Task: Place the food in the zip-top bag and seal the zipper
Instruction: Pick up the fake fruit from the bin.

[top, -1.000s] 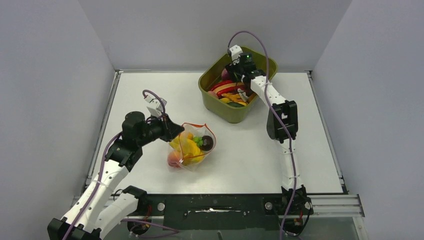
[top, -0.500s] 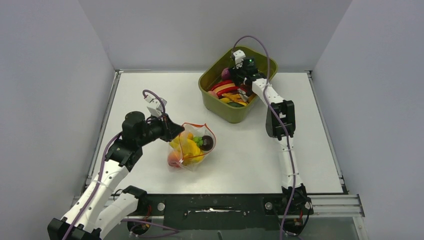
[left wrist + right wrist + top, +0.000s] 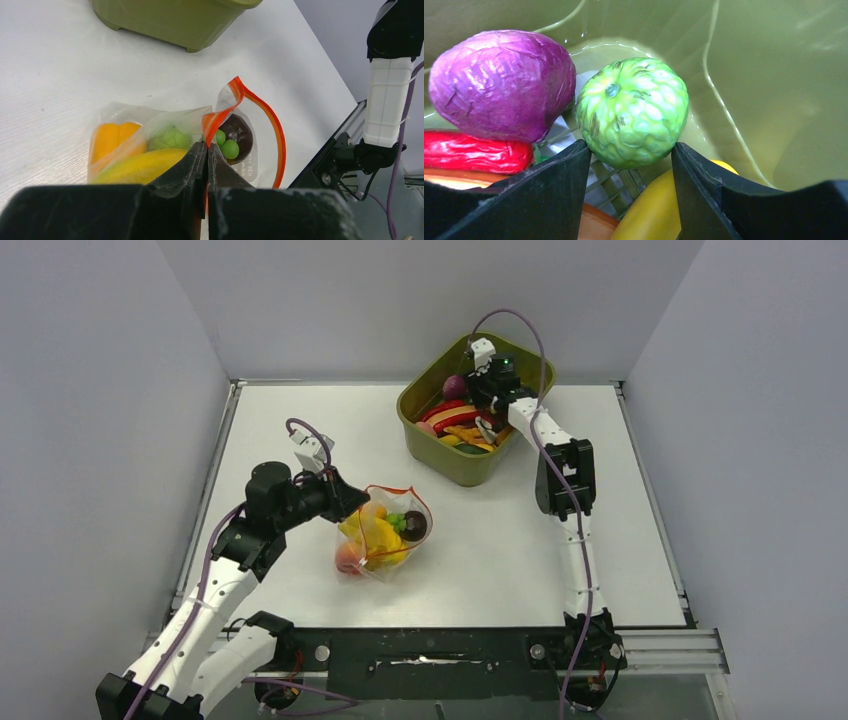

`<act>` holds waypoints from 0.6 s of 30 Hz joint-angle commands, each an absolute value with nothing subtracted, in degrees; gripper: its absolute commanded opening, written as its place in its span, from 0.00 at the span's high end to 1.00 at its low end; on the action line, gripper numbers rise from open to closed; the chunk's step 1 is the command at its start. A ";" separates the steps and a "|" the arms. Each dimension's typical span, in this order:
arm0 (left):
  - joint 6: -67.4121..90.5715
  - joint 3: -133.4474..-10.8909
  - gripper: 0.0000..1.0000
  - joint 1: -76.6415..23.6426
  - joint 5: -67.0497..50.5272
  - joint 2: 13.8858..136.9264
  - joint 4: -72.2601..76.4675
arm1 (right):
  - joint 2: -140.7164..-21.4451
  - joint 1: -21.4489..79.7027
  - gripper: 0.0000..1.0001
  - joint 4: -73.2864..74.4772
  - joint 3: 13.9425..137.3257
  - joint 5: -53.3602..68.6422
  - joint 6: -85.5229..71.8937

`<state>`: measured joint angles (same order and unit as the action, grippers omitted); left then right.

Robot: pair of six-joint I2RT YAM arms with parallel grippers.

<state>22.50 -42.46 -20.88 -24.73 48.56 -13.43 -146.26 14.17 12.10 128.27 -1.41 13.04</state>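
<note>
Right gripper (image 3: 630,152) is closing on the green fruit (image 3: 631,110) between its jaws; left gripper (image 3: 206,146) is clamped on the zipper (image 3: 235,93).

Clear zip-top bag (image 3: 150,117), orange-red zipper (image 3: 281,135) open, holds toy food (image 3: 375,538), near-left of olive tub (image 3: 440,455); bumpy green fruit (image 3: 631,112) lies inside the tub.

Tub wall (image 3: 749,75) behind green fruit (image 3: 631,112), purple onion (image 3: 499,82) crowding it (just beside); table (image 3: 500,540) beside bag (image 3: 165,116) open.
</note>
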 commanded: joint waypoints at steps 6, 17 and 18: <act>23.29 -43.55 1.00 -20.70 -25.45 47.16 -10.76 | -134.92 14.22 0.44 7.45 122.61 1.40 10.24; 24.67 -41.75 1.00 -20.79 -25.09 45.33 -10.60 | -126.97 14.18 0.51 10.44 115.92 1.23 8.40; 24.69 -41.71 1.00 -20.75 -24.94 45.34 -10.93 | -126.01 14.23 0.52 10.86 115.06 1.34 8.04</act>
